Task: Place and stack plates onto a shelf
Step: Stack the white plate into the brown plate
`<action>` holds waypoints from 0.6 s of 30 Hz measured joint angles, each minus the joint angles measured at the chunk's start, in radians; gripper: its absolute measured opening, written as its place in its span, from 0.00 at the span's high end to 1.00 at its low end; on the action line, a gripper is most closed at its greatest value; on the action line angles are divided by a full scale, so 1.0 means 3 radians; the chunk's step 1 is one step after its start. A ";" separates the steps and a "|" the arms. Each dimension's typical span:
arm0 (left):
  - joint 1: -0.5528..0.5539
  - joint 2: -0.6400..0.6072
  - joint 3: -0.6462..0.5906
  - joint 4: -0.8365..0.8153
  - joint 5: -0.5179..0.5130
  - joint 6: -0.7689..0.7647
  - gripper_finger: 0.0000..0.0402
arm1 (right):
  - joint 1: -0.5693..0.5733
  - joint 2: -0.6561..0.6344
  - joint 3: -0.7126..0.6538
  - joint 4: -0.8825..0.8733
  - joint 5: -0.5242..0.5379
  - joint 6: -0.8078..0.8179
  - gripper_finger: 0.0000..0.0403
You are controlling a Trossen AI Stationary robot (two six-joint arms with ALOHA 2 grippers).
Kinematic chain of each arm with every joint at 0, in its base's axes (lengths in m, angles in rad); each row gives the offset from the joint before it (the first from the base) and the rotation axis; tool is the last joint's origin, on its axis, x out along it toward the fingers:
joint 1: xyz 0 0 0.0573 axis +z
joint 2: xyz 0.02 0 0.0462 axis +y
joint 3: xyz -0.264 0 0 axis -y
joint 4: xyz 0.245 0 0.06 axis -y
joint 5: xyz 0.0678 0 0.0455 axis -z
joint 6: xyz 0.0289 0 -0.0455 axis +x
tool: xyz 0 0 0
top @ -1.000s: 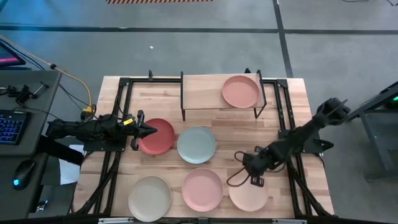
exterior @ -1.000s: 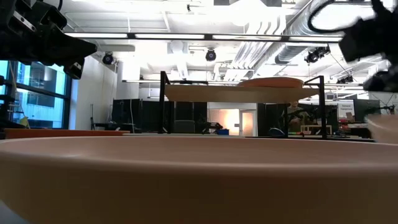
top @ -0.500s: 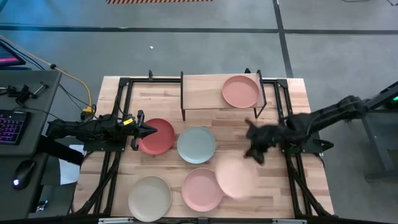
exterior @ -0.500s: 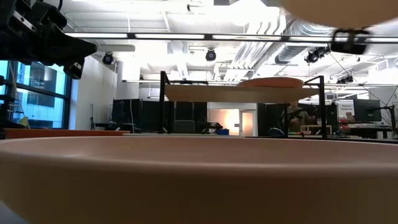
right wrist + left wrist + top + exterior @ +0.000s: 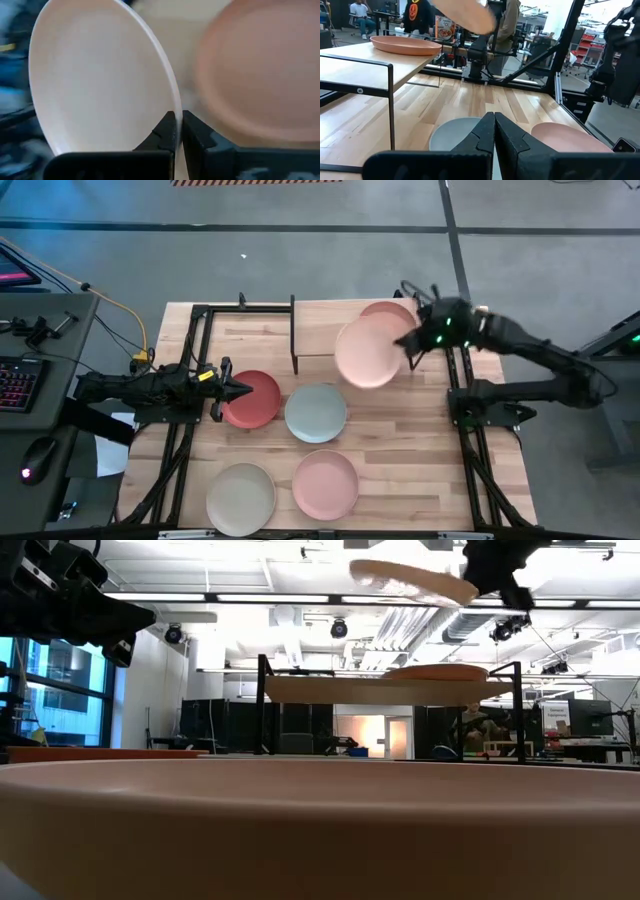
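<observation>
Now we carry the peach plate [image 5: 366, 351], rim clamped in the right tool [image 5: 412, 340], above the shelf [image 5: 322, 328]; next, lowering onto the salmon plate [image 5: 396, 310]; left tool [image 5: 240, 389] closed, idle.

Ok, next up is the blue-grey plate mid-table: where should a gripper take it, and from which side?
Take the blue-grey plate by its raised rim, one finger inside and one outside. It lies flat, so only the edge gives purchase. The red plate crowds its left side; the right edge is free, so the right gripper, now shut on the peach plate, probably suits best.

Even overhead light, bright ceiling strip glare in low view, right wrist view motion-blurred
</observation>
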 joint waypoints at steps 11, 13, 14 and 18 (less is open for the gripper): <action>-0.0001 0.0000 0.0000 0.0000 0.0000 0.0000 1.00 | -0.1082 0.0629 0.0849 -0.1016 0.0411 -0.0783 1.00; -0.0001 -0.0001 0.0000 -0.0001 0.0000 0.0000 1.00 | -0.1248 0.0704 0.0845 -0.1128 0.0377 -0.0909 1.00; 0.0000 0.0000 -0.0001 0.0001 0.0000 0.0000 1.00 | -0.1316 0.0735 0.0845 -0.1161 0.0342 -0.0959 1.00; -0.0001 0.0000 0.0000 -0.0001 0.0000 0.0000 1.00 | -0.1491 0.0847 0.0845 -0.1114 0.0144 -0.1035 1.00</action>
